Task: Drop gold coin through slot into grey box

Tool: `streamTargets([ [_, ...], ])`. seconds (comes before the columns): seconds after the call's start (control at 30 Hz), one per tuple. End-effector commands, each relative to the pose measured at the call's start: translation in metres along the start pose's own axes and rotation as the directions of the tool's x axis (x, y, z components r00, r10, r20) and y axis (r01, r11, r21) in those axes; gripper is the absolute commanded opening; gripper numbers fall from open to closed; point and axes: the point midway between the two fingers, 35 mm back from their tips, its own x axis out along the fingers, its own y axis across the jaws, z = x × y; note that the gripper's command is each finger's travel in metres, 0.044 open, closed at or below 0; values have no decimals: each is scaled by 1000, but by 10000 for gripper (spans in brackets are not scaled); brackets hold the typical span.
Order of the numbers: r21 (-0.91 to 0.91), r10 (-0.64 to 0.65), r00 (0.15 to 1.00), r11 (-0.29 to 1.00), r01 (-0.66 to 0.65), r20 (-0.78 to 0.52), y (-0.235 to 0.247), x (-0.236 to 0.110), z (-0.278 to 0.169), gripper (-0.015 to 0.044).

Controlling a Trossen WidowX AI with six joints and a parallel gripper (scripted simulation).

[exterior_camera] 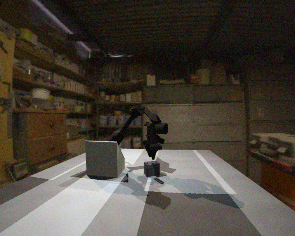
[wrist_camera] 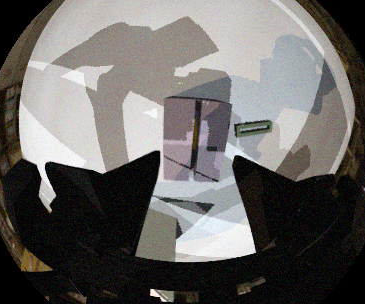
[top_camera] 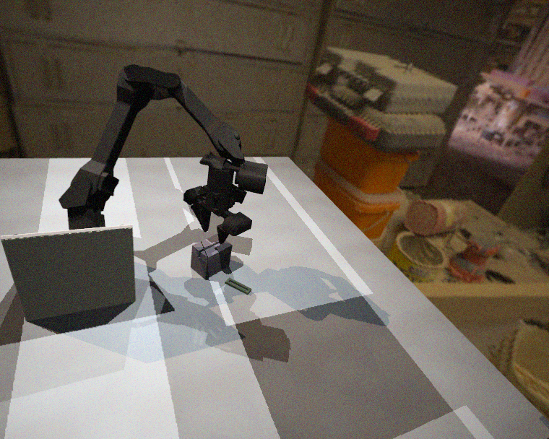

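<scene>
The small grey box (top_camera: 209, 262) (exterior_camera: 151, 169) (wrist_camera: 180, 139) stands near the middle of the table. My gripper (top_camera: 212, 232) (exterior_camera: 152, 155) (wrist_camera: 198, 159) hangs just above its lid, open, with nothing between the fingers. The slot (wrist_camera: 195, 124) runs along the lid between my fingertips in the wrist view. A thin yellowish line shows in it; I cannot tell if that is the coin's edge. No coin shows anywhere else. The dark-green holder (top_camera: 238, 285) (exterior_camera: 158, 180) (wrist_camera: 253, 128) lies empty on the table just beside the box.
A large grey wedge-shaped block (top_camera: 71, 274) (exterior_camera: 103, 160) stands to the left of the box, near the arm's base. The table's right edge (top_camera: 407, 279) drops off to cluttered workshop floor.
</scene>
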Motion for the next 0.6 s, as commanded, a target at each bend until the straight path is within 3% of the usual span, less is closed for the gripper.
streamTargets([
  [0.0,-4,-2,1000,1000,2,-3,0,-14,0,371],
  [0.1,-1,4,1000,1000,-4,-2,3,-44,-2,440],
  [0.57,0,5,1000,1000,-5,-2,3,-46,-2,440],
])
